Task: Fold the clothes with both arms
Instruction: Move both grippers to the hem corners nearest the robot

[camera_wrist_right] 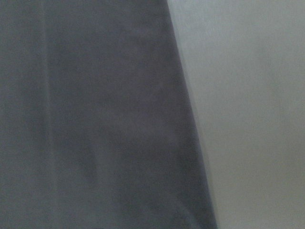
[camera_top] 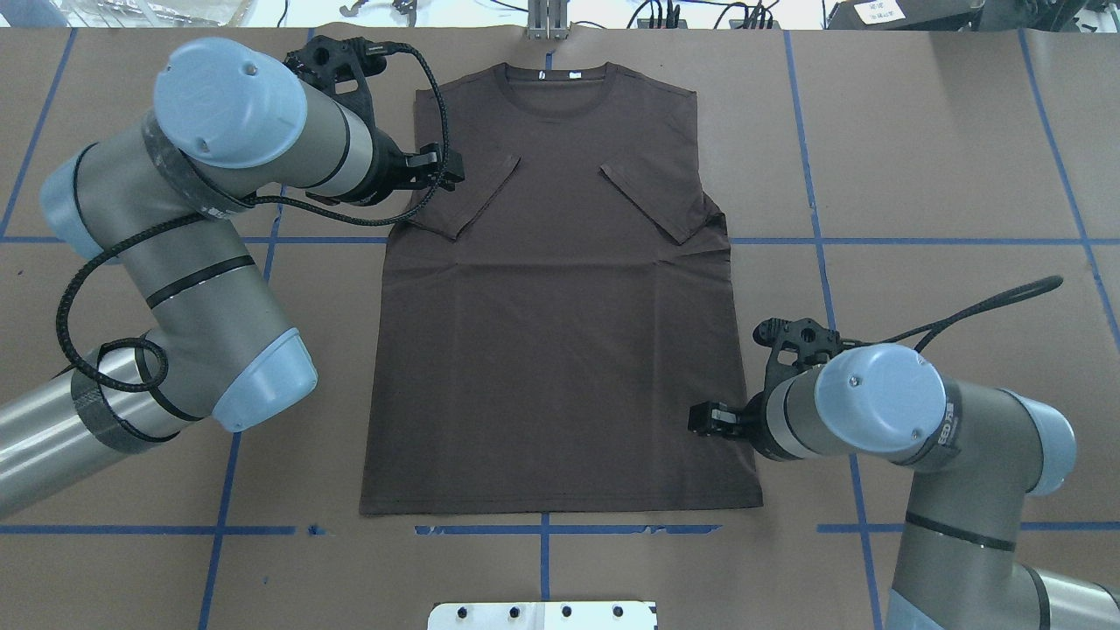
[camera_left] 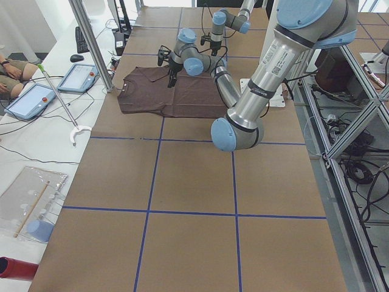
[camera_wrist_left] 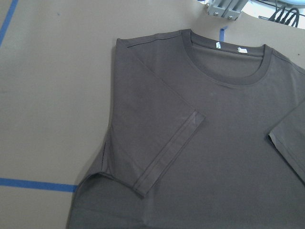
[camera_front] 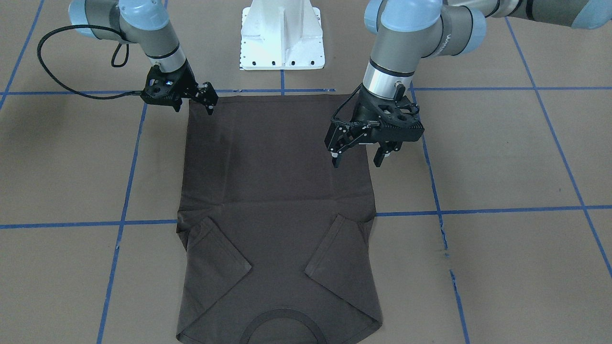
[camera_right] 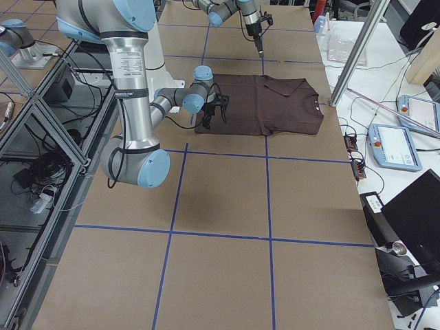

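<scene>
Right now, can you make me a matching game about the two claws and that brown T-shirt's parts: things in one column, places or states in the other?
Things:
1. left claw
2. right claw
3. sleeves
4. collar

Places or states:
A. folded in over the front of the T-shirt
B. at the end far from the white pedestal
C. open, up near a sleeve
D. low at the side edge, near the hem

Pairs: 1-C, 2-D, 3-A, 4-B

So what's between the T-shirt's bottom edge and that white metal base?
Only bare brown table surface crossed by blue tape lines; nothing else lies between the T-shirt and the white pedestal. The overhead view shows it.
</scene>
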You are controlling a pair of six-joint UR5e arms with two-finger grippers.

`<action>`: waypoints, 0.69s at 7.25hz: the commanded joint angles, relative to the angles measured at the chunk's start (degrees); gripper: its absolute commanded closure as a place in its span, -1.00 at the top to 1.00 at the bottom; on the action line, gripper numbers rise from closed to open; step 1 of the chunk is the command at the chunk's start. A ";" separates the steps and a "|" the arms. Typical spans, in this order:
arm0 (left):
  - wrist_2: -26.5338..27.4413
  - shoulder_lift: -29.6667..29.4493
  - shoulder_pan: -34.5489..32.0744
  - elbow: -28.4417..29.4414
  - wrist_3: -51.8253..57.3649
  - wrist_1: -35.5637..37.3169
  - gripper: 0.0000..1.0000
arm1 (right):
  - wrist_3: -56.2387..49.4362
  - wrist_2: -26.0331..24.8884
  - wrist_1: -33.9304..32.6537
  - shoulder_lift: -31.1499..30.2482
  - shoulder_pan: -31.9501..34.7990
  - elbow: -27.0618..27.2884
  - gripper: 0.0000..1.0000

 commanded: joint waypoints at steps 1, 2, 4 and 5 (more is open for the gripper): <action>0.03 0.25 0.00 -0.90 0.04 0.27 1.00 | 2.73 -3.03 0.00 -2.89 -4.81 0.43 1.00; 0.03 0.16 0.00 -1.16 -0.05 0.88 1.00 | 4.83 -3.12 0.00 -3.68 -6.21 0.35 1.00; 0.12 0.25 0.00 -1.43 0.04 1.32 1.00 | 4.76 -3.03 0.00 -3.77 -6.67 0.08 0.99; 0.03 0.25 0.09 -1.43 -0.05 1.32 1.00 | 4.67 -2.94 0.00 -3.77 -6.67 -0.01 0.82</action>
